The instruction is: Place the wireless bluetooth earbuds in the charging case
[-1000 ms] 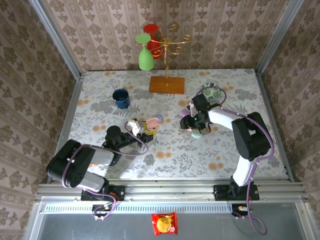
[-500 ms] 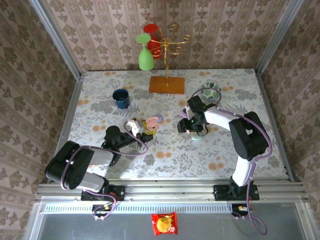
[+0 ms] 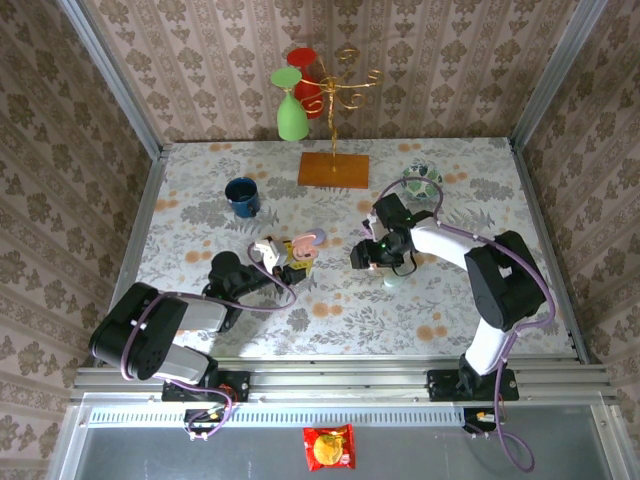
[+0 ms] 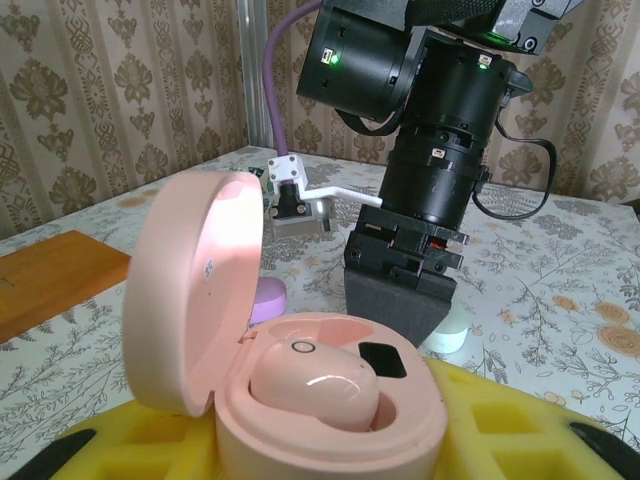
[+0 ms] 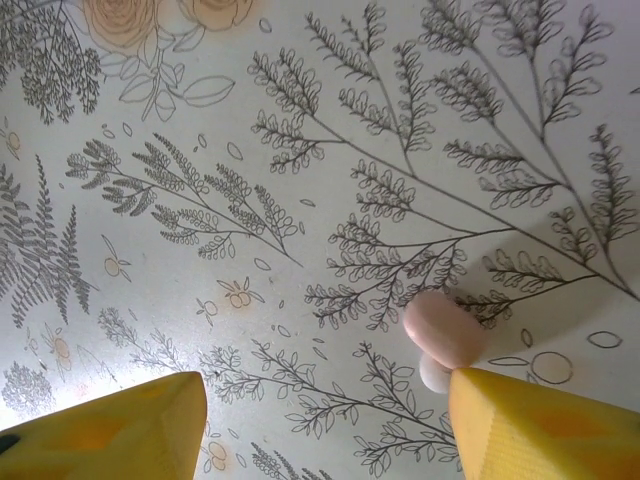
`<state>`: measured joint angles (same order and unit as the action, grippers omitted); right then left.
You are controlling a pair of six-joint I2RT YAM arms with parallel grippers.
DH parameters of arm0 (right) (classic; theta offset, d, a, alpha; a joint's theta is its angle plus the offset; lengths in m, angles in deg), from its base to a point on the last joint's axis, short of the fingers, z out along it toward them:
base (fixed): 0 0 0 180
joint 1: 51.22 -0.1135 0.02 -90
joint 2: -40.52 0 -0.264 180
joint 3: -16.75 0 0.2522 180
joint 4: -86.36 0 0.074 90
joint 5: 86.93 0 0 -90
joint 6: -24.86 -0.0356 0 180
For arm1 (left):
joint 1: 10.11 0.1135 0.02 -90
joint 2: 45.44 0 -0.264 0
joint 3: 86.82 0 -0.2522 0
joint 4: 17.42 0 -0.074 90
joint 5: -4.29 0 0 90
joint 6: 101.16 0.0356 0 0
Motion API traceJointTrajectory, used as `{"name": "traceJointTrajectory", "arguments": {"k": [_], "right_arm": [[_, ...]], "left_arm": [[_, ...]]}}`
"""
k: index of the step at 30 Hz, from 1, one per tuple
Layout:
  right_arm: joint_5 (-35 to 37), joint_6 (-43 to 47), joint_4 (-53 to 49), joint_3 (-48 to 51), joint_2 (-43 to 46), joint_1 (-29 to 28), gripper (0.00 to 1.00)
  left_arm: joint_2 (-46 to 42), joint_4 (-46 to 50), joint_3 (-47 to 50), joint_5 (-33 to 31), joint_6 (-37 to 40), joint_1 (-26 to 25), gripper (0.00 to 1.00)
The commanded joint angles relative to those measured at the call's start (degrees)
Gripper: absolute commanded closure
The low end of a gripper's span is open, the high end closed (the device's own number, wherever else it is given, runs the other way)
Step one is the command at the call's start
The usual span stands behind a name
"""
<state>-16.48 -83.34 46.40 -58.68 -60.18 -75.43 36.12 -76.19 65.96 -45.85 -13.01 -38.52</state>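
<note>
— So, which step are we on?
— Picking up the second bud, by my read. Nearest us, the left hand (image 3: 283, 256) is clamped on the charging case (image 4: 330, 410), fingers partly open round its base. The lid (image 4: 195, 300) is tipped up and open.
— What's in the case?
— One earbud (image 4: 312, 385) seated in its socket. The other socket (image 4: 381, 360) looks empty, with a dark contact patch showing.
— And the other arm?
— Just beyond the case, low over the bench (image 5: 200, 150), the right hand (image 5: 322, 405) hangs with jaws spread wide, holding nothing. A loose pink earbud (image 5: 443, 328) lies on the bench at the inner edge of one fingertip (image 5: 540, 420), touching it or nearly so, well off-centre in the gap.
— Next move?
— Probably a sideways shift to centre the bud between the fingers, then drop and close gently. It's small, smooth and rounded, so it's likely to squirt out if pinched off-axis. Then carry it to the empty socket.
— Anything else out there?
— A lilac piece (image 4: 268, 300) and a pale green piece (image 4: 447, 335) sit on the bench behind the case; can't tell what they hold. Farther back there's a blue cup (image 3: 241, 196), its inside too dark to read, and a stand (image 3: 333, 170) with glasses hung on it.
</note>
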Motion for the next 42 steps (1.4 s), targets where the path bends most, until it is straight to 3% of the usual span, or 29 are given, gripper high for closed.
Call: {"name": "traceJointTrajectory", "arguments": {"k": [1,13,32,42], "right_arm": [[0.01,3.14,-2.03,-2.23,-0.65,1.28,0.34],[-5.31,7.66,-3.98,-9.33,-9.92,4.25,0.37],[-9.8,4.93,0.93,1.02,-4.64,4.25,0.48],[-10.03,3.49,2.44,0.85,-6.54,4.3,0.64]], "left_arm": [[-1.25,-1.65,0.19,1.56,0.15,0.28,0.59],[-1.14,-1.65,0.36,1.62,0.19,-0.34,0.59],[-0.45,-1.67,0.01,2.16,-0.15,-0.43,0.59],[-0.01,-1.65,-0.06,2.08,0.09,-0.51,0.59]]}}
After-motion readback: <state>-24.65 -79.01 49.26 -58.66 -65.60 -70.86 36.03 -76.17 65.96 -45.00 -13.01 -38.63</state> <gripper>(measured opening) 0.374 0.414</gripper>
